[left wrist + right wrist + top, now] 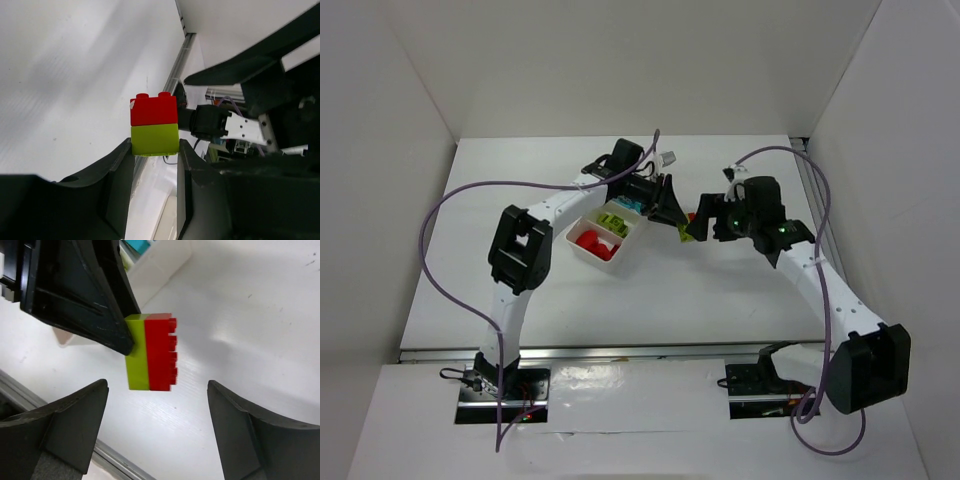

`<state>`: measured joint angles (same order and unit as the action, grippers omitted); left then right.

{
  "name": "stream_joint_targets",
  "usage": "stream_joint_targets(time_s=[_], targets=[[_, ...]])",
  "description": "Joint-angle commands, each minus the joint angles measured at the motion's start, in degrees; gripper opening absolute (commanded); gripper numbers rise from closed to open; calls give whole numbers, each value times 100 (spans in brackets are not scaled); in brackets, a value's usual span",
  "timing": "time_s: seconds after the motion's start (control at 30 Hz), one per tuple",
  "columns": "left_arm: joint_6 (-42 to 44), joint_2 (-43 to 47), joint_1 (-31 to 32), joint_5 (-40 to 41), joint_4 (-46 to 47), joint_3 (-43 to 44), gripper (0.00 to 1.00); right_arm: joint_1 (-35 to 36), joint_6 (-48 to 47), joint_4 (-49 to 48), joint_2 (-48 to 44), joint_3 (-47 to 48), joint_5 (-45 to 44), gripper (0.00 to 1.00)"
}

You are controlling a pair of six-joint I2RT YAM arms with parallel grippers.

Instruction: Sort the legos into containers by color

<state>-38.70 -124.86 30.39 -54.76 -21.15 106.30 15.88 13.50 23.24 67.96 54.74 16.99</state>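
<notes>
My left gripper (154,150) is shut on the lime green half of a stacked red-and-green lego (154,124) and holds it in the air, red half outward. In the right wrist view the same stack (150,352) hangs from the left fingers (95,300). My right gripper (157,405) is open, its jaws wide apart just short of the stack, touching nothing. In the top view both grippers meet right of the white tray (582,246), left gripper (672,212) facing right gripper (698,226). The tray holds red legos (596,242), green legos (614,220) and cyan legos (628,204) in separate compartments.
White walls enclose the table on the left, back and right. A metal rail (620,350) runs along the near edge. Purple cables loop over both arms (460,195).
</notes>
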Motion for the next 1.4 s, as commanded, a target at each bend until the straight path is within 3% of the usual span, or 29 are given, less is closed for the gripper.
stream_joint_targets(time_s=[0.0, 0.1, 0.27, 0.37, 0.5, 0.57, 0.7, 1.03, 1.37], targets=[[441, -108, -139, -850, -81, 337, 0, -400, 126, -382, -275, -121, 1057, 86], [722, -162, -261, -1420, -135, 409, 0, -779, 127, -523, -170, -122, 2130, 86], [942, -162, -262, -1687, -135, 356, 0, -920, 49, -681, 462, 54, 3606, 97], [1013, -31, -262, -1687, -135, 303, 0, -920, 48, -786, 709, 106, 3820, 98], [1066, 92, -262, -1687, -135, 251, 0, -920, 170, -1181, 832, -24, 3995, 91], [1136, 93, -262, -1748, -135, 251, 0, -973, 425, -1479, 893, -208, 4206, 83], [1268, 93, -262, -1863, -135, 251, 0, -1105, 1198, -2734, 894, -587, 4917, 74], [1540, 269, -262, -2109, -135, 251, 0, -1166, 1208, -2886, 1192, -587, 5121, 68], [1725, 454, -262, -2284, -135, 136, 0, -1166, 1480, -3274, 1298, -649, 5069, 55]])
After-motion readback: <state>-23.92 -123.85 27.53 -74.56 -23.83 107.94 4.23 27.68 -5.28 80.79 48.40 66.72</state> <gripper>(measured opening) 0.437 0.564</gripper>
